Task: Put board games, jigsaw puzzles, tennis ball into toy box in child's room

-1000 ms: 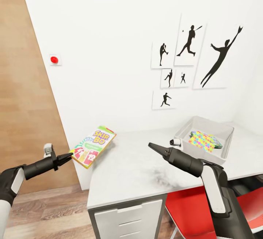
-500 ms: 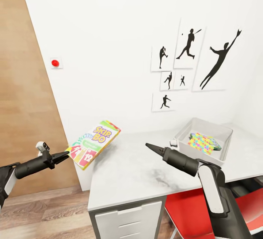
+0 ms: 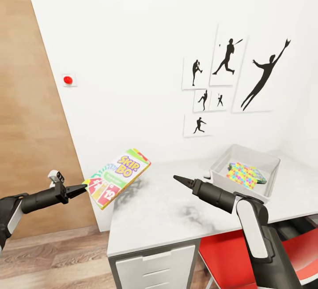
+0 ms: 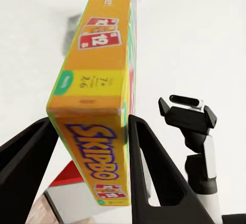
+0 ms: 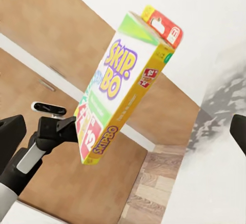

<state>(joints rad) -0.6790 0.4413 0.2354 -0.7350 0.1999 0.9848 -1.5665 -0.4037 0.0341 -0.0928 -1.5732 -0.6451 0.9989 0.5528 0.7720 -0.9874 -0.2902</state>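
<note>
My left gripper is shut on the lower edge of the yellow, green and red SKIP-BO board game, held tilted in the air just off the left end of the table. In the left wrist view the fingers clamp the game's narrow side. My right gripper hovers over the table's middle, pointing at the game, and its fingers stand wide apart and hold nothing. The grey toy box sits at the table's right end with a colourful patterned flat box inside.
A white wall with black silhouette pictures runs behind the table. A wooden panel stands at the left beside the left arm. White drawers sit under the table, and a red chair is tucked in below my right arm.
The left gripper has carried the SKIP-BO game a little to the right, toward the table's left end. The right gripper drifted slightly left. The head view shifted a little.
</note>
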